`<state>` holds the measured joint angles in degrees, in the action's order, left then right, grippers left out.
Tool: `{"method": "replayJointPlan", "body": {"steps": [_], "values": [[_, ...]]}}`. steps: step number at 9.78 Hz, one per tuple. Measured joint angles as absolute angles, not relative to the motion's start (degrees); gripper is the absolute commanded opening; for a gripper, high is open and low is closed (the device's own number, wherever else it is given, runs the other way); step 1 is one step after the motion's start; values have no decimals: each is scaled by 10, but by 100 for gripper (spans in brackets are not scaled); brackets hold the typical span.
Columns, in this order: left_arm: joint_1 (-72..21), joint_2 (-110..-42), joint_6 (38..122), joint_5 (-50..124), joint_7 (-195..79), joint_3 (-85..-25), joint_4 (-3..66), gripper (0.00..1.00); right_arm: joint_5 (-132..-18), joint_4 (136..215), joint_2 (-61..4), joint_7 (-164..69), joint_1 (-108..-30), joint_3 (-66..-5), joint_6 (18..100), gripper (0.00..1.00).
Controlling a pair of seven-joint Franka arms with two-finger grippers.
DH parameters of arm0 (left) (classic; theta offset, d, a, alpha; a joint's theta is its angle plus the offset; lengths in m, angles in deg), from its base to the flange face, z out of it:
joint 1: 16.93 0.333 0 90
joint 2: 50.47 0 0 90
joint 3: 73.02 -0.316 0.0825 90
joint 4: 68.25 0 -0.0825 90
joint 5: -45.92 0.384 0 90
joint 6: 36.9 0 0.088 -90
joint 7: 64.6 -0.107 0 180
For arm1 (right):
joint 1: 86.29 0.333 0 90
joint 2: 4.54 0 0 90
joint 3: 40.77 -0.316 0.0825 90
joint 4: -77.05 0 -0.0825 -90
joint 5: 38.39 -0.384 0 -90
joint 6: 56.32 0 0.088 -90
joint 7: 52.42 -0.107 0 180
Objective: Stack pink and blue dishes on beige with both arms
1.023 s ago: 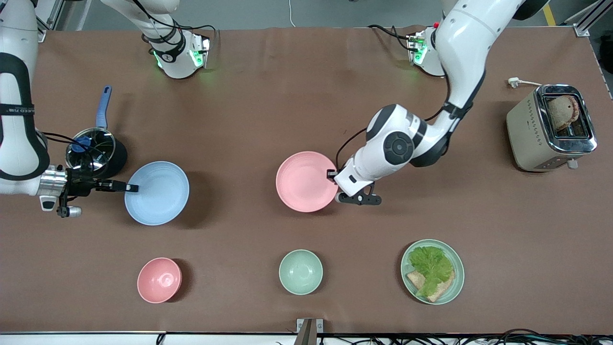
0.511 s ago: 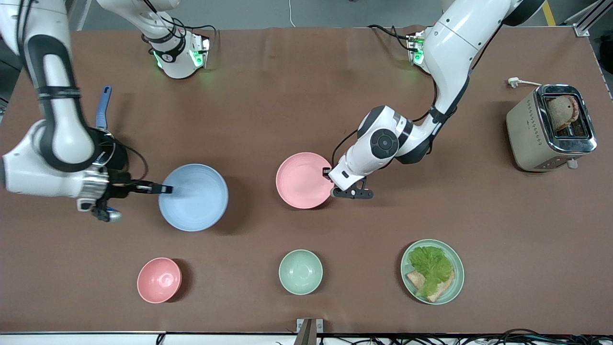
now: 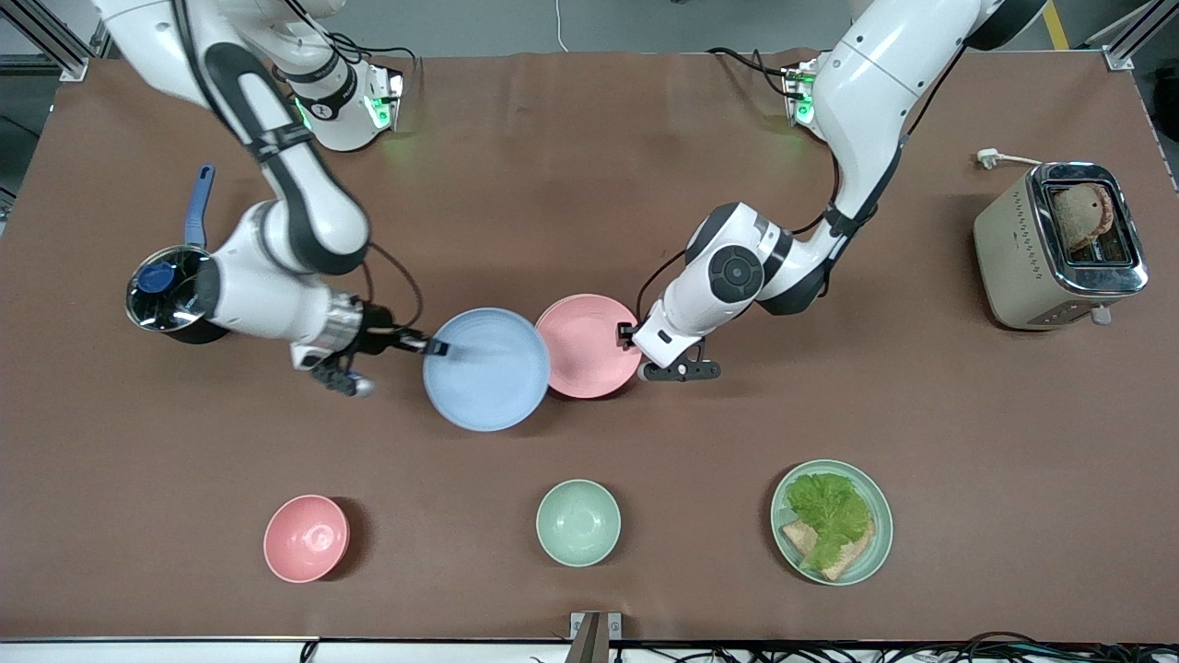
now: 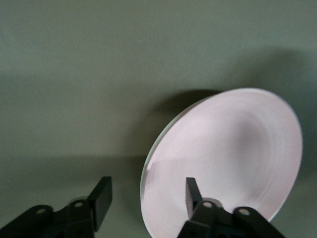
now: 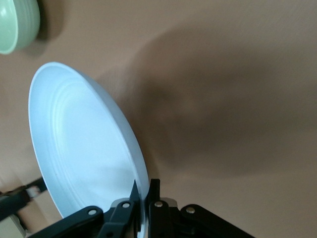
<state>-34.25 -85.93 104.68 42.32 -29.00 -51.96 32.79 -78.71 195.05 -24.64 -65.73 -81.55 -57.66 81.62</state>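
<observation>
Front view puts the pink plate (image 3: 587, 345) at mid desk, with only a thin pale rim under it in the left wrist view hinting at the beige plate, which I cannot confirm. Left end effector (image 3: 636, 354) straddles that plate's rim, fingers (image 4: 101, 196) spread. Right end effector (image 3: 435, 348) pinches the blue plate (image 3: 485, 368) by its rim, holding it tilted above the desk, its edge overlapping the pink plate. By my reading the pink plate is placed, and what remains is centring and releasing the blue plate on top
</observation>
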Motion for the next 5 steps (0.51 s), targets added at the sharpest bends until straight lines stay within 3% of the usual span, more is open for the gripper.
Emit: {"method": "replayJointPlan", "body": {"steps": [2,5], "values": [[-304,-795,914,484,-290,-530,279,100,-787,1965,-246,-700,-815,-626,867,1],[-232,-724,693,555,-326,-532,138,100,-787,1982,-264,-736,-807,-689,966,2]]}}
